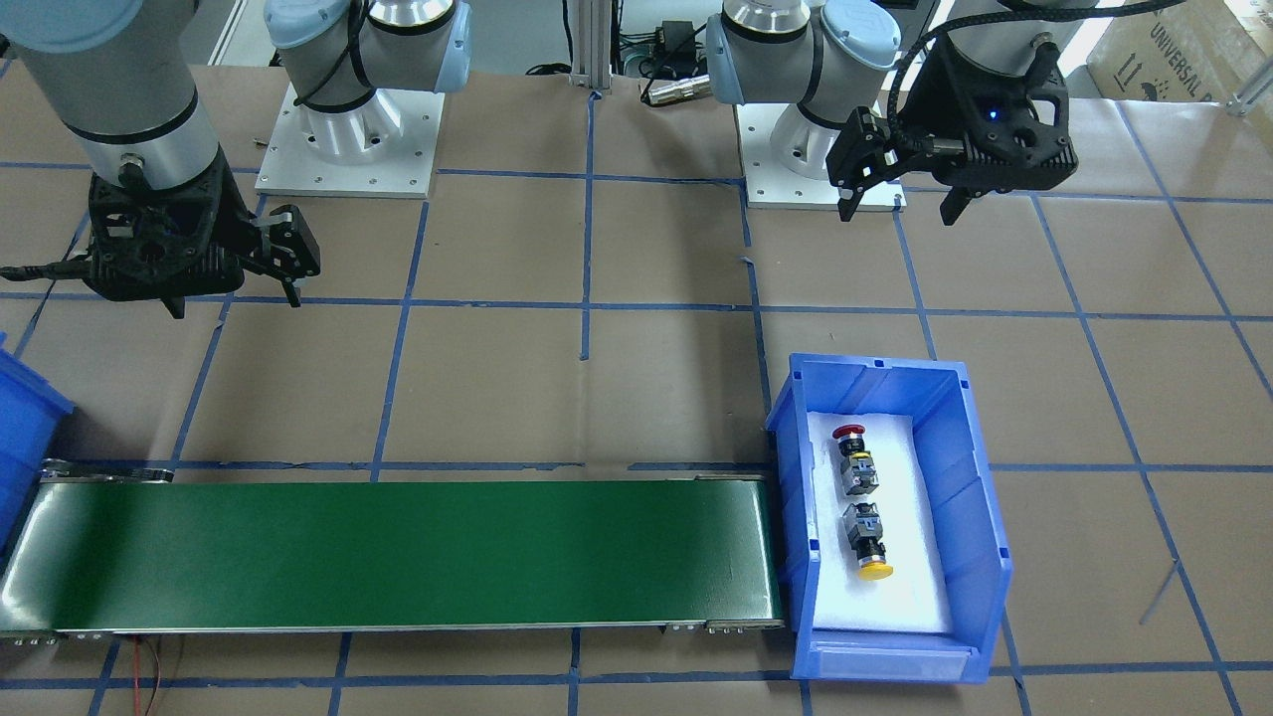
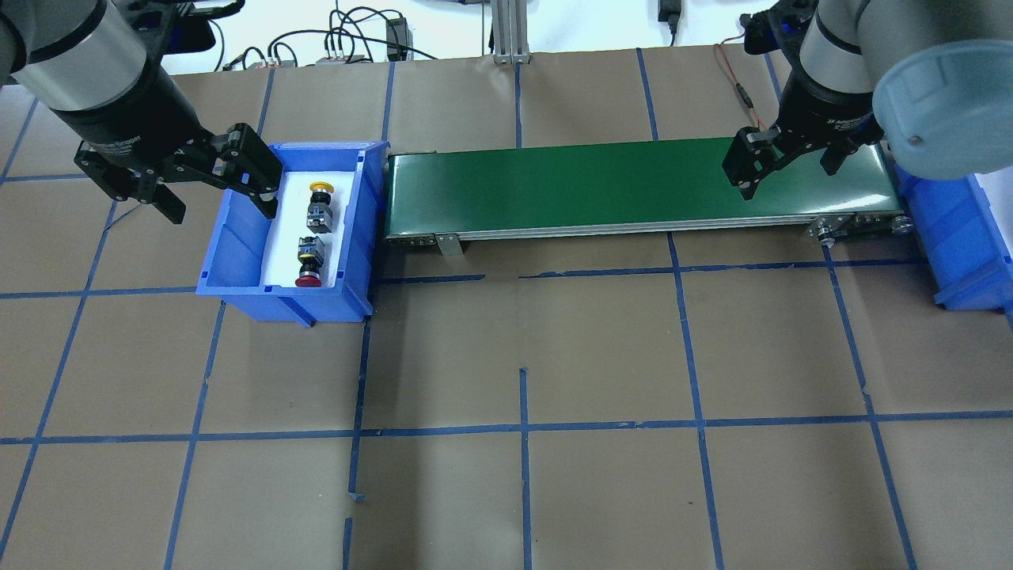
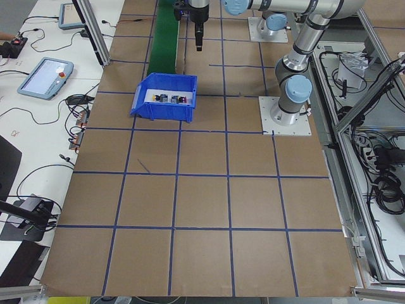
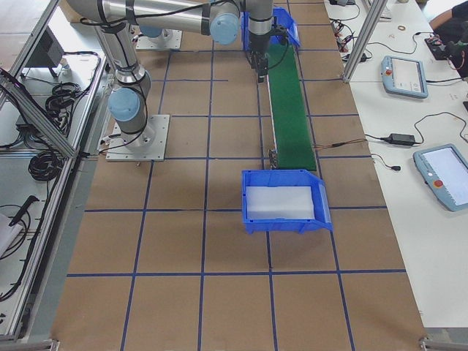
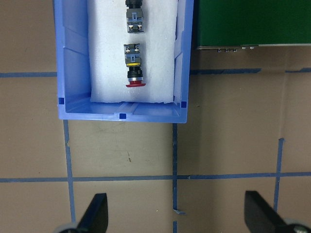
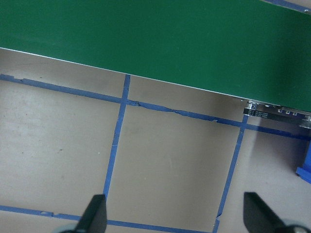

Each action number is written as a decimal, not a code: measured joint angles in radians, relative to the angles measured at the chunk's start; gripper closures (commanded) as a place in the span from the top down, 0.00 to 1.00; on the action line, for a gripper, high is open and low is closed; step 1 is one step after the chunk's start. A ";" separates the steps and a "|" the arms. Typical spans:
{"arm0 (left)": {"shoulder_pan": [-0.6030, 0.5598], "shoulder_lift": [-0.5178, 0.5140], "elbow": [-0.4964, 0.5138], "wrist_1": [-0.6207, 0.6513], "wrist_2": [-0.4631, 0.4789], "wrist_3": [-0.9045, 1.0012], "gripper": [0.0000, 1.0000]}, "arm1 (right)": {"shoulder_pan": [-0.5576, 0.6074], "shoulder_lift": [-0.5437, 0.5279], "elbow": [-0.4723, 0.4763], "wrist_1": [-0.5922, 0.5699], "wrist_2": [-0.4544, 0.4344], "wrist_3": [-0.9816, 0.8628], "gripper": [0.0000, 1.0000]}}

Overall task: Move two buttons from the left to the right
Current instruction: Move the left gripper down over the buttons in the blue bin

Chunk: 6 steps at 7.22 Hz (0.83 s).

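Note:
Two buttons lie end to end on white foam in the left blue bin (image 2: 237, 253) (image 1: 980, 497): a red-capped button (image 2: 309, 261) (image 1: 853, 452) (image 5: 133, 73) and a yellow-capped button (image 2: 320, 204) (image 1: 868, 545). In the left wrist view only the yellow button's body (image 5: 134, 19) shows at the top edge. My left gripper (image 2: 218, 206) (image 1: 900, 209) (image 5: 180, 216) hangs open above the table on the robot side of the bin, holding nothing. My right gripper (image 2: 791, 170) (image 1: 236, 301) (image 6: 177, 216) hangs open and empty near the conveyor's right end.
A green conveyor belt (image 2: 593, 182) (image 1: 398, 552) (image 6: 146, 39) runs from the left bin toward a second blue bin (image 2: 950, 237) (image 4: 281, 219), lined with bare white foam. Brown paper with blue tape lines covers the table. Cables and tablets lie beyond the far edge.

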 measured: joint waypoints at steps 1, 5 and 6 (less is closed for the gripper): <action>0.000 0.000 0.000 0.000 0.001 0.001 1.00 | 0.001 -0.004 -0.002 0.001 0.008 0.019 1.00; 0.002 0.000 -0.007 0.008 0.004 0.002 1.00 | 0.034 -0.039 -0.006 0.008 0.061 0.236 1.00; 0.006 0.000 -0.006 0.007 0.010 0.006 1.00 | 0.038 -0.040 -0.005 0.009 0.061 0.249 1.00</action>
